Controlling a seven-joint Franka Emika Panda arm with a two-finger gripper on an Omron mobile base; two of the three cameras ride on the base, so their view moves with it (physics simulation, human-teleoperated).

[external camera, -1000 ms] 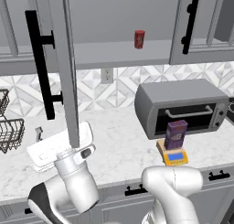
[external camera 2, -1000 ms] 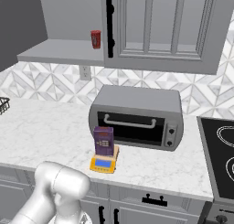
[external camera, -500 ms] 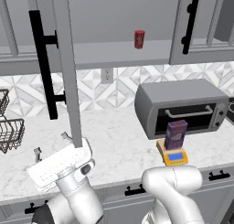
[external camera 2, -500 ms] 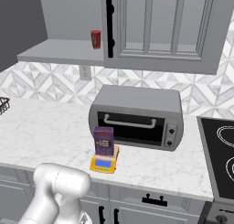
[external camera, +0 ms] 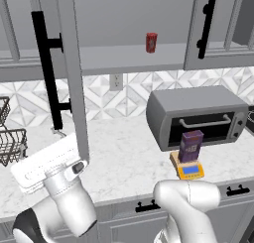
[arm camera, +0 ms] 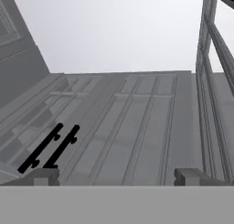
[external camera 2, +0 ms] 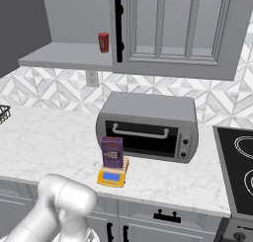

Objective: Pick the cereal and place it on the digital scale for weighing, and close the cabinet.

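The dark purple cereal (external camera: 191,146) (external camera 2: 112,151) stands upright on the yellow-orange digital scale (external camera: 190,170) (external camera 2: 112,177), in front of the toaster oven. The cabinet's left door (external camera: 73,83) hangs open, edge-on, with its long black handle (external camera: 46,73); its right door (external camera: 214,24) (external camera 2: 170,28) is closed. My gripper (external camera: 58,134) is low on the left, just under the open door's lower edge, pointing upward. In the hand view the gripper (arm camera: 118,177) is open and holds nothing, looking up at panelled door fronts (arm camera: 137,122) with black handles (arm camera: 48,147).
A small red can (external camera: 151,42) (external camera 2: 103,42) sits on the open cabinet shelf (external camera: 124,56). The grey toaster oven (external camera: 198,115) (external camera 2: 148,125) stands at the back of the marble counter (external camera: 124,157). A wire rack (external camera: 10,138) is at the far left, a stove (external camera 2: 239,162) at the far right.
My hand has shifted slightly left and tilted beneath the open cabinet door. The door has swung slightly toward closed; the cereal and the scale stay put.
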